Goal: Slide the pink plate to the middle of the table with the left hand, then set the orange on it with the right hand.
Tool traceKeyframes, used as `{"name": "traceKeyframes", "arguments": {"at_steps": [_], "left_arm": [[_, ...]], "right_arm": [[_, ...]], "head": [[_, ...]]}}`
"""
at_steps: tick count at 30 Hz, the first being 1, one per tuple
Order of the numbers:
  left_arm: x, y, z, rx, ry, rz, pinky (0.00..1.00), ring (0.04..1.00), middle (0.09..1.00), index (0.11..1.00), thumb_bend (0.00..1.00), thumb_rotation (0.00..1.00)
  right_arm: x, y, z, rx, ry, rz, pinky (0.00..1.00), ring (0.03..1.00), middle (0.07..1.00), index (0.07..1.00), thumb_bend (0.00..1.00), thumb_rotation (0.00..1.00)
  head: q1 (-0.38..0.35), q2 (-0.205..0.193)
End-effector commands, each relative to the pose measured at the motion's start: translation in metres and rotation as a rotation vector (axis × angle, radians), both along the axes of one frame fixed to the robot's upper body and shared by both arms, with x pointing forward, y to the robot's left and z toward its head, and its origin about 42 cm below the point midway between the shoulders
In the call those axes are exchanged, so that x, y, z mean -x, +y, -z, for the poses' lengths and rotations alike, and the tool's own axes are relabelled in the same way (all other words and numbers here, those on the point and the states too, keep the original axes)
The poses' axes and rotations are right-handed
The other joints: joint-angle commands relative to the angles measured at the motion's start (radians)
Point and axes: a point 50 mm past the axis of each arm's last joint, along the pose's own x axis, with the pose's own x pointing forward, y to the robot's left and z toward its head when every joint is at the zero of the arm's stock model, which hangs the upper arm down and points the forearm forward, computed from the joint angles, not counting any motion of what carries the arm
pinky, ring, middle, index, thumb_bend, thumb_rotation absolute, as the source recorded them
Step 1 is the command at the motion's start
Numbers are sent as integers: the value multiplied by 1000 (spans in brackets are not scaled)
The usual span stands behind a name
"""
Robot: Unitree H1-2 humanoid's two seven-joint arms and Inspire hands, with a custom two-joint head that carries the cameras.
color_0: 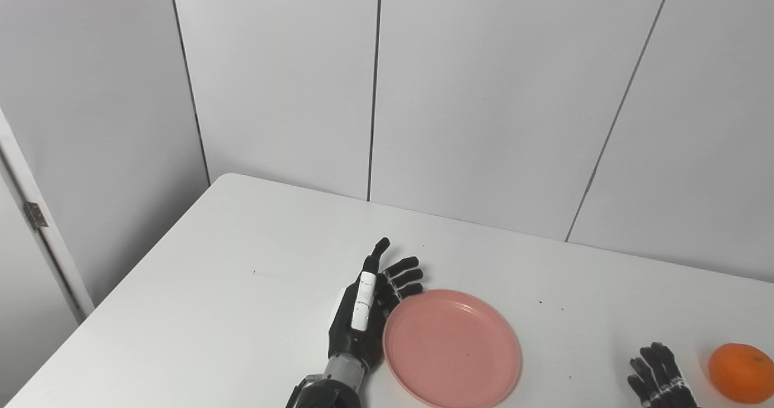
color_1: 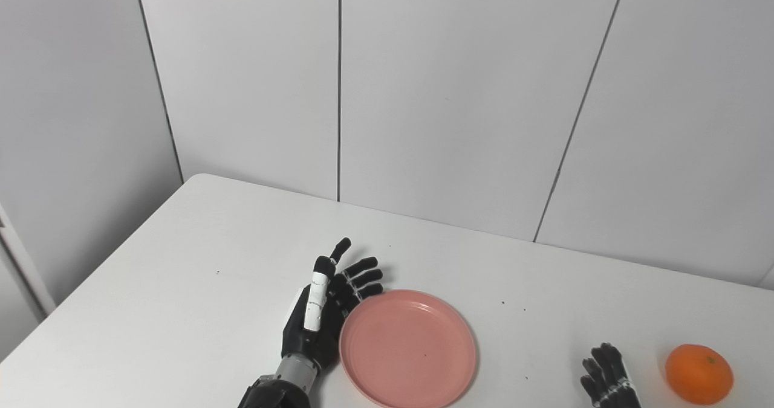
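- Right hand [color_0: 659, 376] near edge, fingers spread, empty, just left of orange [color_0: 740, 372]: firm, round, rolls; wrap around it.
- Left hand [color_0: 369, 311] spread, against pink plate [color_0: 452, 347] left rim: looks light, rigid, slick on bench [color_0: 242, 287]; push rim.

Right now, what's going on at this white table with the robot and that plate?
The robot's left hand rests edge-on against the left rim of the round pink plastic plate, fingers apart, placed to push it across the white table. The plate is empty. The right hand waits open near the bottom edge, just left of the small orange, not touching it.
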Motion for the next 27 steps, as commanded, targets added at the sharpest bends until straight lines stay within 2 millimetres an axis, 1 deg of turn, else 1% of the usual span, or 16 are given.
{"name": "traceKeyframes", "arguments": {"at_steps": [1, 7, 12, 13, 18, 19, 22, 27], "left_arm": [[5, -18, 11, 20, 73, 22, 677, 701, 711, 927, 977, 782], [9, -28, 12, 36, 86, 28, 669, 699, 704, 916, 984, 782], [14, -34, 12, 26, 79, 42, 668, 696, 699, 914, 973, 780], [15, -34, 12, 24, 77, 43, 668, 695, 695, 914, 969, 780], [24, -34, 7, 37, 80, 38, 692, 703, 674, 905, 953, 767], [26, -33, 5, 36, 79, 39, 696, 704, 673, 906, 952, 767], [28, -31, 0, 38, 78, 48, 724, 717, 683, 910, 935, 772], [28, -28, 0, 38, 83, 56, 724, 721, 689, 906, 932, 770]], "right_arm": [[30, 17, 41, -58, 166, 5, 955, 933, 941, 927, 880, 957], [31, 18, 40, -58, 170, 2, 960, 937, 942, 930, 885, 948], [33, 22, 37, -41, 159, 3, 940, 928, 937, 927, 858, 954], [33, 23, 36, -39, 158, 3, 940, 928, 937, 926, 853, 956], [35, 31, 31, -37, 152, 4, 929, 923, 932, 919, 823, 953], [35, 33, 30, -37, 150, 4, 928, 923, 932, 918, 821, 953], [35, 37, 28, -38, 148, 6, 920, 918, 928, 912, 807, 951], [34, 44, 28, -46, 151, 12, 921, 915, 925, 902, 806, 928]], "head": [[-3, 2], [-21, 10], [-59, 31], [-59, 31], [-117, 63], [-139, 73], [-160, 80], [-177, 79]]}}
